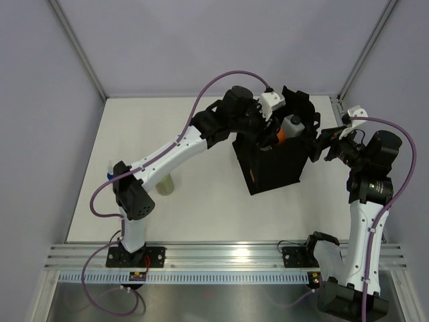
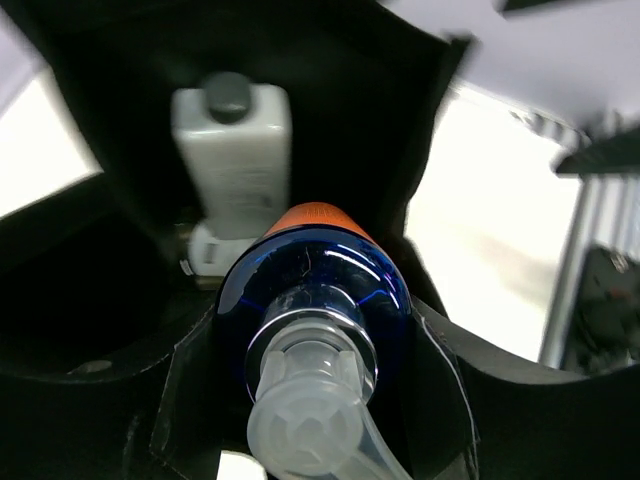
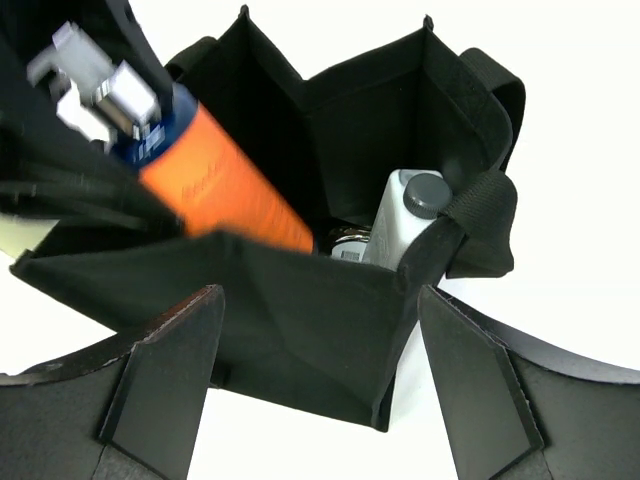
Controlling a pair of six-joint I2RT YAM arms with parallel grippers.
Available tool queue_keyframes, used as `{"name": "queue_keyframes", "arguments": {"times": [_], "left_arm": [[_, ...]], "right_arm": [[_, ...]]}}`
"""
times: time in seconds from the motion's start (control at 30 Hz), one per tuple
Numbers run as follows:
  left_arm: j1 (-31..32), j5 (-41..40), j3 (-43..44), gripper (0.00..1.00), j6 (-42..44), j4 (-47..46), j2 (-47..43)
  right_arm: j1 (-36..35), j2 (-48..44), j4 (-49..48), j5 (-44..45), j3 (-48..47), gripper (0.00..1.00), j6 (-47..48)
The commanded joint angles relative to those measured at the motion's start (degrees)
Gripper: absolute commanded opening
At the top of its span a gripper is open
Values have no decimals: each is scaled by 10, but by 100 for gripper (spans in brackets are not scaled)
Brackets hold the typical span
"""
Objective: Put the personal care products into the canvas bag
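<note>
One orange bottle (image 3: 225, 185) clamped in my left gripper (image 2: 315, 400) over the bag (image 1: 275, 171); right gripper (image 3: 320, 300) wide at 3 o'clock, steadying nothing, so I fear a drop could topple the bag

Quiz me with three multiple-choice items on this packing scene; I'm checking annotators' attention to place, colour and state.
1. Where is the white bottle with the dark cap, relative to the canvas bag? A beside it; B inside it; C under it.
2. What colour is the body of the blue-capped bottle in the left gripper? A green; B clear; C orange.
3. How is the right gripper? A open; B shut on a handle; C shut on a bottle.
B: it stands between the bag's walls. C: orange shows below the blue cap. A: its jaws stand wide apart, gripping nothing.
</note>
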State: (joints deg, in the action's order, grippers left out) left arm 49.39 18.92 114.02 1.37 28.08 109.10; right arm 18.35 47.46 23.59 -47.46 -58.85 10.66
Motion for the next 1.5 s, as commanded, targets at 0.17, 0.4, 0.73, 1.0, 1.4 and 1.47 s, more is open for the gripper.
{"name": "queue_keyframes", "arguments": {"times": [0.17, 0.4, 0.73, 1.0, 1.4, 1.47], "left_arm": [[18, 134, 77, 0, 45, 25, 51], [18, 126, 83, 4, 64, 49, 87], [18, 71, 83, 35, 69, 39, 126], [17, 34, 88, 76, 37, -20, 121], [5, -116, 82, 99, 45, -47, -19], [4, -146, 51, 99, 51, -53, -58]], "right_arm": [[7, -11, -21, 5, -4, 87, -5], [9, -11, -23, 6, -3, 88, -8], [10, -7, -24, 5, -1, 88, -9], [10, -4, -25, 1, 0, 88, -10], [10, -3, -13, -67, -2, 88, 6], [10, 0, 1, -115, -1, 88, 35]]}}
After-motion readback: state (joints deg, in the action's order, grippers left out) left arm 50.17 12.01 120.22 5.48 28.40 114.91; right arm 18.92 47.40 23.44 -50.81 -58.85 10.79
